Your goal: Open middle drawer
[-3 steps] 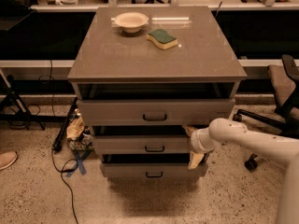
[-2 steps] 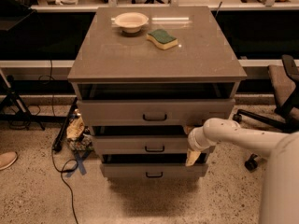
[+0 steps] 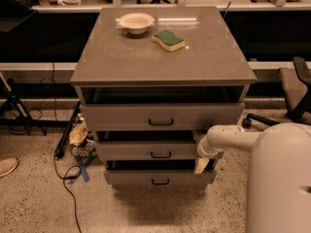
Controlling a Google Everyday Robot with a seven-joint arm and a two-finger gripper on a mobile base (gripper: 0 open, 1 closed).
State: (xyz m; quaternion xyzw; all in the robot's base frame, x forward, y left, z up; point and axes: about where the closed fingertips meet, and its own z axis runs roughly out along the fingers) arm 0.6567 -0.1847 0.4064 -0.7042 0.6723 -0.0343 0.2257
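Note:
The middle drawer (image 3: 146, 150) is the medium grey-taupe front of three, with a small black bar handle (image 3: 160, 155). All three fronts stand a little out from the cabinet, with dark gaps above them. My gripper (image 3: 201, 165) hangs tip-down at the right end of the middle drawer front, over the gap to the bottom drawer (image 3: 146, 177), well right of the handle. The white arm (image 3: 228, 137) reaches in from the right.
The wide top drawer (image 3: 121, 116) is above. A cream bowl (image 3: 136, 22) and a green-yellow sponge (image 3: 168, 40) lie on the cabinet top (image 3: 160, 62). Cables and clutter (image 3: 77, 140) lie on the floor at left. An office chair (image 3: 296, 91) stands at right.
The arm's large white segment has swung into the lower right foreground. The gripper stays at the right end of the middle drawer. The drawers look unmoved.

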